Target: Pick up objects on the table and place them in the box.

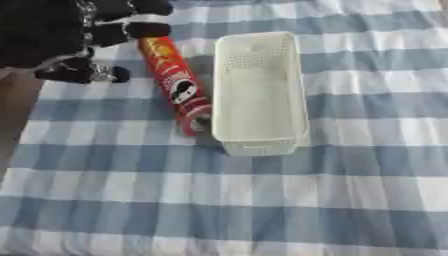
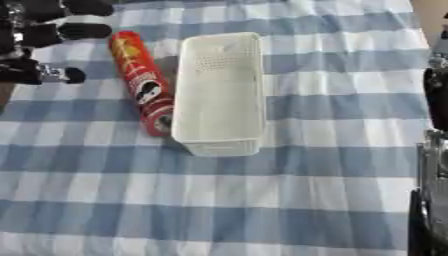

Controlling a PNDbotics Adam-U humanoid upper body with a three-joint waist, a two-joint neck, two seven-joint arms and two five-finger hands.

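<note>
Hovering at the far end of the red chip can point(image 1: 179, 85), the left hand point(image 1: 66, 37) has fingers spread and grips nothing, likely lining up a grasp. Can lies on its side on the checked cloth point(image 1: 219, 200), touching the white box's point(image 1: 258, 92) left wall; box empty. Right arm point(image 2: 433, 150) shows right of the box, hand state can't tell.

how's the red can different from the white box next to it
The red can is a closed cylinder with printed graphics, lying on its side; the white box is a plain open-topped rectangular basket with perforated walls, standing upright and empty. The can is narrower than the box. The can's far end lies by the left hand; the box has no hand near it. Both rest lengthwise, side by side, on the checked cloth.
</note>
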